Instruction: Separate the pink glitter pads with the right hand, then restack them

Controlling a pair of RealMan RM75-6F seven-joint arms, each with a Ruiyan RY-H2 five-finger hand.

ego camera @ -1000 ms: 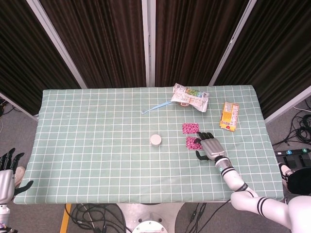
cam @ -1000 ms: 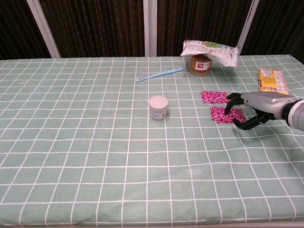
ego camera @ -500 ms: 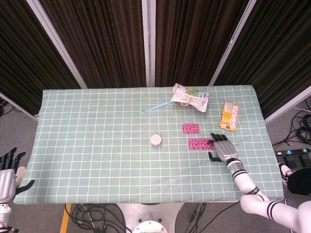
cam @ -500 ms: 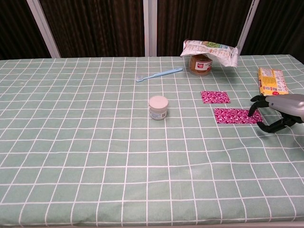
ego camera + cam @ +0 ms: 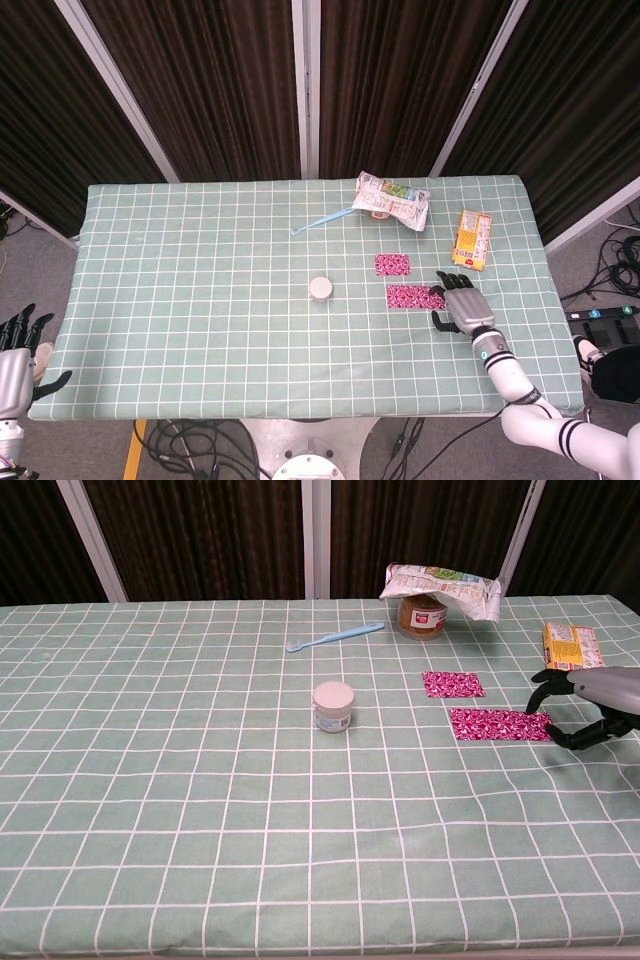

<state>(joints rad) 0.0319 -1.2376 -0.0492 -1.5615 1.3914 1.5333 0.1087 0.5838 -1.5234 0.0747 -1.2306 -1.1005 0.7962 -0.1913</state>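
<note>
Two flat pink glitter pads (image 5: 406, 280) lie apart near the table's (image 5: 200, 300) right edge. My right hand (image 5: 465, 309) hovers beside the nearer, fingers spread, empty. Next: pinch one edge cleanly, lift, restack square.

The right hand (image 5: 466, 309) hovers low over the right part of the table, palm down, fingers spread and slightly curled, holding nothing, its forearm running back to the near right. The left hand (image 5: 15, 350) hangs off the table's near left corner, fingers apart, empty.
</note>
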